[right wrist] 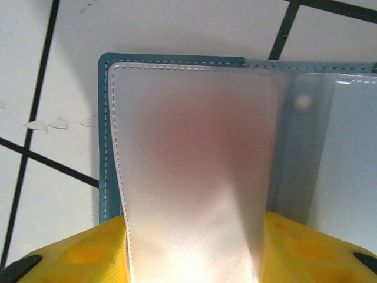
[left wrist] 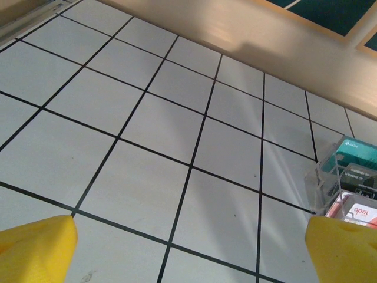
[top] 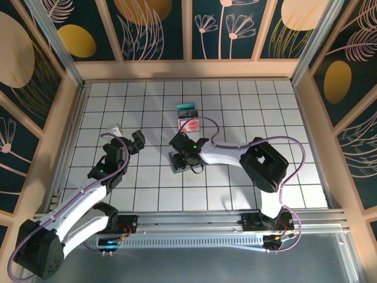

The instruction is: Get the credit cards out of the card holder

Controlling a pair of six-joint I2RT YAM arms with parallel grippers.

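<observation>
The card holder (right wrist: pixel 103 130) lies open on the tiles, slate-blue with a stitched frosted sleeve (right wrist: pixel 194 135) and a round snap (right wrist: pixel 303 101). My right gripper (right wrist: pixel 194 242) reaches over it. Its yellow fingers (right wrist: pixel 88 250) press against both side edges of the sleeve, which bows up between them. A faint pink tint shows through the sleeve. From above, that gripper (top: pixel 184 154) sits on the holder (top: pixel 177 163). A teal credit card (top: pixel 187 109) and a whitish-pink one (top: pixel 189 124) lie beyond it. My left gripper (top: pixel 136 141) hangs open over bare tiles, with nothing between its fingers.
The left wrist view has the teal card (left wrist: pixel 360 154) and the red-marked card (left wrist: pixel 360 211) at its right edge, behind a clear plastic piece (left wrist: pixel 323 180). A wooden wall (top: pixel 188 69) runs along the back of the tiled table (top: pixel 247 112). Open tiles lie left and right.
</observation>
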